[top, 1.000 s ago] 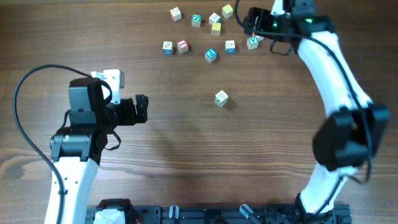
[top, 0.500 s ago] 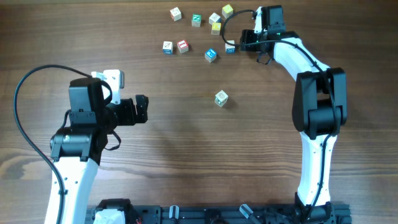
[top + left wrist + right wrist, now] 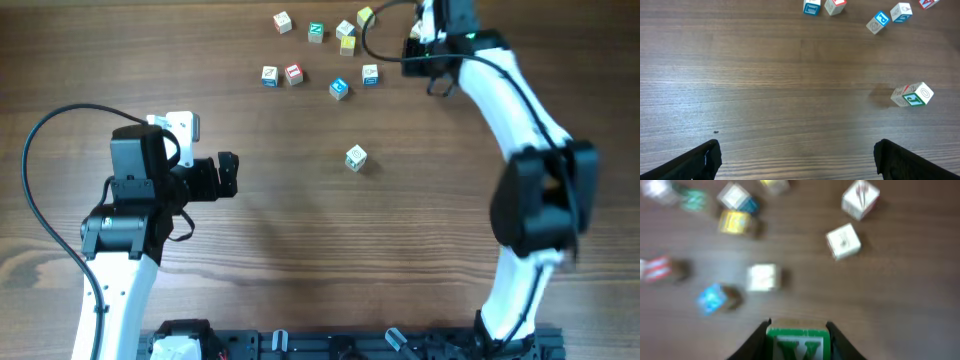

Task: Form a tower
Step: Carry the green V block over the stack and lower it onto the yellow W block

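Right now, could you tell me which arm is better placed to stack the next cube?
Right, probably: the right gripper clamps a green-V cube; the left gripper stands open, empty, away from the loose cubes.

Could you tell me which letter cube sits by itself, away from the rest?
None: the two at mid-table are stacked. Every other loose cube lies in the cluster near the table's far edge.

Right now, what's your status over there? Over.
Left end effector open, off to the side. Right end effector shut on green-V cube, by the loose cubes. Tower of two cubes mid-table. Nothing in the way.
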{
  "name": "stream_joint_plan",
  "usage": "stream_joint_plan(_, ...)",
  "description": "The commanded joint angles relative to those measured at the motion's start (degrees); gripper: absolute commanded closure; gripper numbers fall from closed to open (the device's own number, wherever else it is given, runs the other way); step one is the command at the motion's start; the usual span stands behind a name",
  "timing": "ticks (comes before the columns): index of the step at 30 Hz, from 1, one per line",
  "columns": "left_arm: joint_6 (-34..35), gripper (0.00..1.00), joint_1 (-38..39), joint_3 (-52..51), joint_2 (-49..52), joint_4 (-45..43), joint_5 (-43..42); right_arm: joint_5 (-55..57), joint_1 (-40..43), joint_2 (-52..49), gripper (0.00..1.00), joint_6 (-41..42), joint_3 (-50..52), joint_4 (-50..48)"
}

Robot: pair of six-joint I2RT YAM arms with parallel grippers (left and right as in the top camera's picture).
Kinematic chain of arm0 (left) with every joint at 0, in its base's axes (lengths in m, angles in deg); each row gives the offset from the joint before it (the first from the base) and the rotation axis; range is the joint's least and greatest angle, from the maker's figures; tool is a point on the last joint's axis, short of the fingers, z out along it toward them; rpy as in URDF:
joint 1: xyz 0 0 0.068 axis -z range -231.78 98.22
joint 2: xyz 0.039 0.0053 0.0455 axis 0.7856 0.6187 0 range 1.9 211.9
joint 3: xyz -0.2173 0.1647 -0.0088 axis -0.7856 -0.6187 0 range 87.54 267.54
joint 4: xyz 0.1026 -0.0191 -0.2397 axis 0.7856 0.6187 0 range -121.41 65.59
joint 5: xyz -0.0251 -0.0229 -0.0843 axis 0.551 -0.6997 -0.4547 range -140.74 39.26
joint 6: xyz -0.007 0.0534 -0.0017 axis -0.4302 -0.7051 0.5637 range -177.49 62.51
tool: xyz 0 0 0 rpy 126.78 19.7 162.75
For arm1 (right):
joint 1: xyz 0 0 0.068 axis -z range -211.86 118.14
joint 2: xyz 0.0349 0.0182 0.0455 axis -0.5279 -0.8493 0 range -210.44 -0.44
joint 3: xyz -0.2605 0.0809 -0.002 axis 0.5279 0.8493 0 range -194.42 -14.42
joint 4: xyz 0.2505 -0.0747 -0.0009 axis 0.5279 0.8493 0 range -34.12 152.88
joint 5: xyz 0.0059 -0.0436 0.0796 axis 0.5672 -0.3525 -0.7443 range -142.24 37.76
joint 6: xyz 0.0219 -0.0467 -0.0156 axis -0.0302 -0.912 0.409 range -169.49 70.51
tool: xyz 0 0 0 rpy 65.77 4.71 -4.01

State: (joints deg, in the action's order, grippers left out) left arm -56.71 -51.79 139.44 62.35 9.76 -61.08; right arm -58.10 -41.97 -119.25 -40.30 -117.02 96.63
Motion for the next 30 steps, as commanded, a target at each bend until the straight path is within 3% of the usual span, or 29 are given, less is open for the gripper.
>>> stream_joint_plan(1,-0.31,0.00,0.00,-0.31,0.00,0.02,0.37,0.15,-4.46,11.23,0.85,3.15,-0.90,9.31)
stream_joint_plan(4,-0.31,0.00,0.00,-0.31,0.00,0.02,0.37,0.15,-9.53,14.56,0.91,13.57,-0.87,23.37)
stream_joint_plan(6,-0.31,0.00,0.00,-0.31,0.00,0.02,0.37,0.13,-12.72,14.14,0.92,15.98,1.29,25.79)
stream_joint_plan(17,-0.31,0.00,0.00,-0.31,0.00,0.02,0.37,6.99,-21.55,14.12,0.94,33.20,15.61,13.68)
stream_joint_plan(19,-0.31,0.00,0.00,-0.31,0.00,0.02,0.37,9.16,-21.55,14.12,0.95,31.80,16.06,12.17)
stream_joint_plan(26,-0.31,0.00,0.00,-0.31,0.00,0.02,0.37,6.40,-21.55,14.12,0.91,5.64,16.06,10.27)
stream_joint_plan(30,-0.31,0.00,0.00,-0.31,0.00,0.02,0.37,5.84,-21.55,14.12,0.96,-7.93,17.86,10.29)
